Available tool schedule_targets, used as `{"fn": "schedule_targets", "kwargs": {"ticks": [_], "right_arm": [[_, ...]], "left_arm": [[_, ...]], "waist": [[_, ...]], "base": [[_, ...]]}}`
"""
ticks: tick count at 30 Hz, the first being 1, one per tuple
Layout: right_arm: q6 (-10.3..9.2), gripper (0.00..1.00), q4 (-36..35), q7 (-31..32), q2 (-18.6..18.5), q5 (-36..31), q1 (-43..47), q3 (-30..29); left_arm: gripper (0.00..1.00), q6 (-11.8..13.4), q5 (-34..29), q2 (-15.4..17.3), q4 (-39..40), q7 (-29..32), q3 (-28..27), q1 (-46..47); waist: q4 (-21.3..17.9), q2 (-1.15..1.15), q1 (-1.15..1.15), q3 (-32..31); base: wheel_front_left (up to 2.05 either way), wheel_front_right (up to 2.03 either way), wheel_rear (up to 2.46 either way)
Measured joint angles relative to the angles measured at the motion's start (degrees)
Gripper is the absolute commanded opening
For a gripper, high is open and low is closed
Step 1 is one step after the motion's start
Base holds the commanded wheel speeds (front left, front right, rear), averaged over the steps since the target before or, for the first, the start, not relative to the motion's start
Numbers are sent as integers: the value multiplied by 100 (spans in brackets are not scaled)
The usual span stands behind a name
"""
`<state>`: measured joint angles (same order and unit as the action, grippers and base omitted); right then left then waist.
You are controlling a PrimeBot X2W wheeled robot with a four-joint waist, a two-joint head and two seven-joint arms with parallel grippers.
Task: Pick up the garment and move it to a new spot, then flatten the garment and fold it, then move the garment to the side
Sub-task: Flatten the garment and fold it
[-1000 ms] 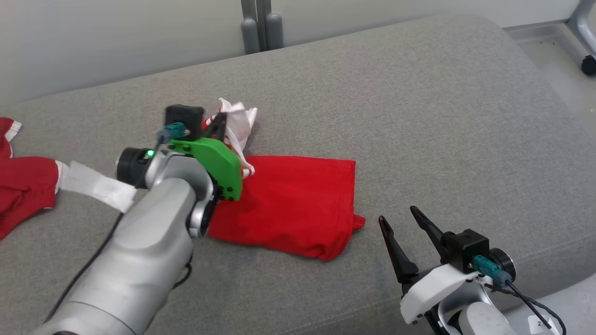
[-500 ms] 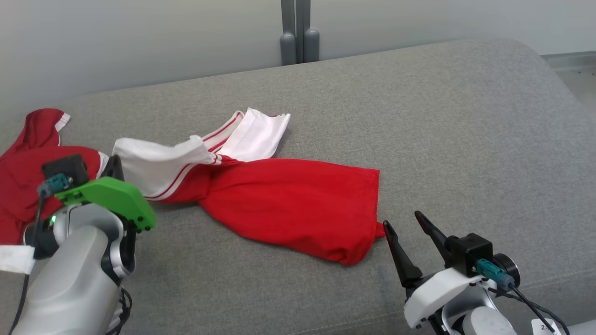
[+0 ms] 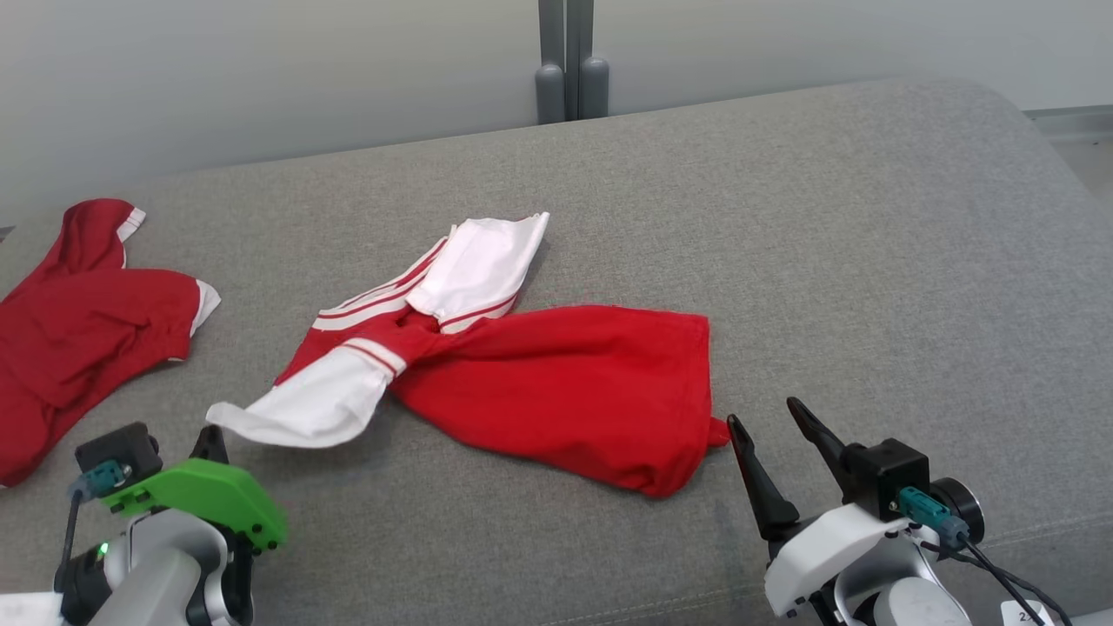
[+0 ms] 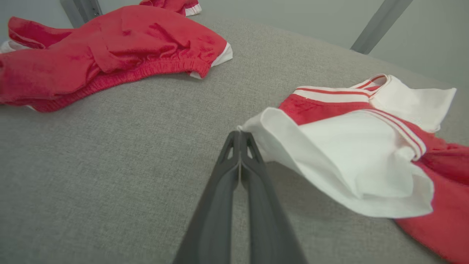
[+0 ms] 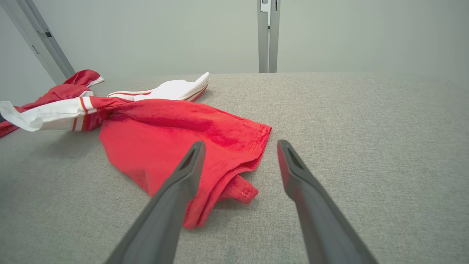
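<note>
Flattening, I'd say: left gripper (image 4: 240, 134) pinches the garment (image 3: 556, 382) by its white sleeve (image 4: 329, 146). Right gripper (image 3: 765, 413) gapes empty beside the hem (image 3: 696, 391); grab that next.

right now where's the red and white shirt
In the head view the shirt lies on the grey cushion between the grippers, red hem beside the open right gripper, one white sleeve pinched by the left gripper.

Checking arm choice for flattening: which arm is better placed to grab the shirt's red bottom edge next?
Right. The right gripper stands open beside the bottom edge of the shirt, apart from it. The left gripper is shut on the white sleeve at the other end.
</note>
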<state>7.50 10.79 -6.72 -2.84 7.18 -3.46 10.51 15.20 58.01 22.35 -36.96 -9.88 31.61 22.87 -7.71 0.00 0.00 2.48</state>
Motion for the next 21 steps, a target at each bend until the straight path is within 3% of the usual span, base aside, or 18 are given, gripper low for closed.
{"fn": "schedule_targets", "kwargs": {"ticks": [15,16,17,21], "right_arm": [[0,100,-116,136,0,-103,105,-12],[0,100,-120,143,1,-103,115,-4],[0,100,-121,151,1,-108,122,-3],[0,100,-137,167,1,-120,168,-7]], "left_arm": [[0,229,-22,105,-188,-56,115,-606],[19,229,-22,98,-210,-73,121,-617],[99,227,-22,87,-227,-79,131,-621],[100,200,-5,21,-292,-123,109,-651]], "waist": [[67,0,0,-96],[65,0,0,-104],[64,0,0,-113],[70,0,0,-153]], "base": [[0,0,0],[0,0,0],[0,0,0],[0,0,0]]}}
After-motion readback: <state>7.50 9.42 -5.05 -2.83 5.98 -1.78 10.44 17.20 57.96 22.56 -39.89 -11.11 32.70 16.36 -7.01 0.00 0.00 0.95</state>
